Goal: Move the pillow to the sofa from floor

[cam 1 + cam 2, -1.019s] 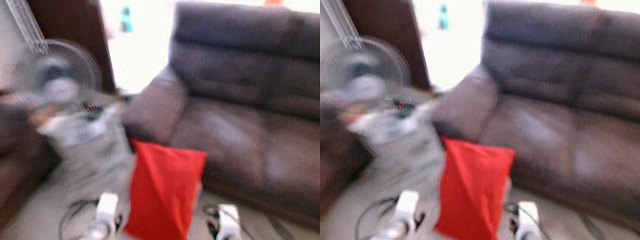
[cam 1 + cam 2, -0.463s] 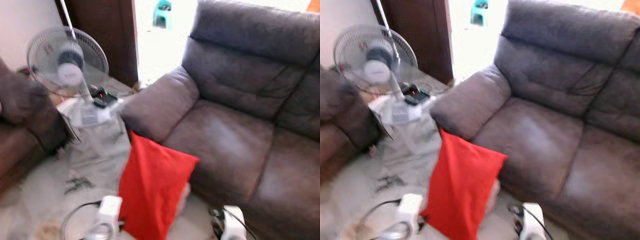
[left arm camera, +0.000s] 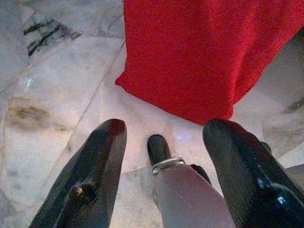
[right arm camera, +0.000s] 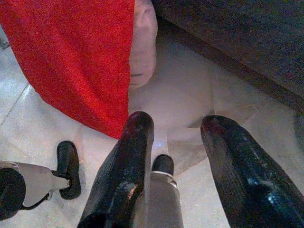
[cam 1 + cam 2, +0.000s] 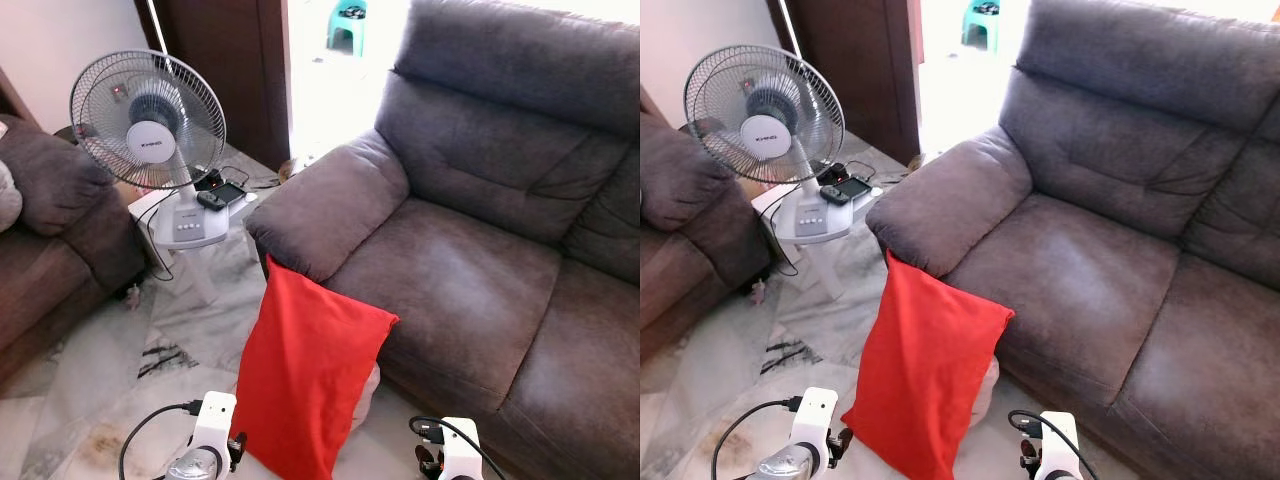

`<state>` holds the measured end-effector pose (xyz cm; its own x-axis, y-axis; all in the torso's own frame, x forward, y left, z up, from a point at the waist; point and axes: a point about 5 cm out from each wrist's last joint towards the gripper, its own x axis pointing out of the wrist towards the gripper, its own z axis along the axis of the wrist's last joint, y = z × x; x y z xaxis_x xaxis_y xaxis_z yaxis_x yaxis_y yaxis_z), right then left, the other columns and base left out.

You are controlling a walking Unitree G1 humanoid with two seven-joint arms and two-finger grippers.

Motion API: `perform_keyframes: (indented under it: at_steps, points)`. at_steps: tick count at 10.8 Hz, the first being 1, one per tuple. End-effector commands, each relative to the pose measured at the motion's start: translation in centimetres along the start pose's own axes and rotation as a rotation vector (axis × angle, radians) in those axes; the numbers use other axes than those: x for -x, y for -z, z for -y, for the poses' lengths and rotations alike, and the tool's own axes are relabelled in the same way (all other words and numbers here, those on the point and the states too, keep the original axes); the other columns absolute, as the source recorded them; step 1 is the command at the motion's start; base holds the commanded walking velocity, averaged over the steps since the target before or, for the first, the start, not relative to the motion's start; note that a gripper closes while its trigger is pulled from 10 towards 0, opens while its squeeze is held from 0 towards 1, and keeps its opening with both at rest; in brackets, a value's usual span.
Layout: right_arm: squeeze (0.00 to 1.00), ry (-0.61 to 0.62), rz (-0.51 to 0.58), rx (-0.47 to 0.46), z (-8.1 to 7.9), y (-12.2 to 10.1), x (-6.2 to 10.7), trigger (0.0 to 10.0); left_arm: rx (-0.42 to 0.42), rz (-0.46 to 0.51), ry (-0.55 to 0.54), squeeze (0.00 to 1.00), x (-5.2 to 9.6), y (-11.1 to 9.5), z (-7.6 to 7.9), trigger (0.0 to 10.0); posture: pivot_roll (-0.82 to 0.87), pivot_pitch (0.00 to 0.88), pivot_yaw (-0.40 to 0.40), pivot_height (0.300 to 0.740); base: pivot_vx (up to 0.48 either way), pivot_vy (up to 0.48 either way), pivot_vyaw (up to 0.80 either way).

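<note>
Since a second ago the blur has cleared and the camera has swung, so the white fan on its low table now stands sharp at far left, beside a second brown couch. Both arms hang low near the marble floor, the left gripper and right gripper with fingers spread, holding nothing. Standing on the floor, the red pillow leans against the sofa, below its armrest.

red pillow – grey-brown sofa – veined marble floor
</note>
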<state>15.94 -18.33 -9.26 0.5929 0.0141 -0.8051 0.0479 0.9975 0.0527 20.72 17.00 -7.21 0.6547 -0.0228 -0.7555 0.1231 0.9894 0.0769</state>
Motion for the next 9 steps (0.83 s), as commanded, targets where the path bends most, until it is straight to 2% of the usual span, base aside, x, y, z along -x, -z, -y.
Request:
perform_keyframes:
  at_steps: [1, 2, 5, 8, 9]
  points:
    - [0.00, -0.001, -0.002, 0.013, -0.13, -0.12, -0.06, 10.0, -0.012, -0.014, -0.007, 0.00, 0.04, 0.21, -0.28, 10.0, -0.01, 0.000, -0.012, 0.740, 0.000, 0.000, 0.80]
    - [0.00, 0.006, -0.004, -0.027, -0.08, -0.05, -0.05, 10.0, -0.012, -0.014, -0.007, 0.00, 0.04, 0.21, -0.25, 10.0, -0.01, 0.000, -0.013, 0.740, 0.000, 0.000, 0.00]
    - [0.00, 0.001, -0.005, -0.037, 0.12, 0.19, 0.05, 10.0, -0.007, -0.014, -0.009, 0.00, 0.03, 0.19, -0.20, 10.0, -0.01, 0.000, -0.014, 0.740, 0.000, 0.000, 0.00]
    - [0.00, 0.003, -0.005, -0.027, 0.23, 0.11, 0.05, 10.0, -0.011, -0.014, -0.009, 0.00, 0.01, 0.11, -0.23, 10.0, -0.01, 0.000, -0.014, 0.740, 0.000, 0.000, 0.00]
    - [0.00, -0.010, -0.004, 0.007, -0.09, -0.01, -0.02, 10.0, -0.013, -0.013, -0.009, 0.00, 0.01, 0.09, -0.24, 10.0, -0.01, 0.000, -0.014, 0.740, 0.000, 0.000, 0.46]
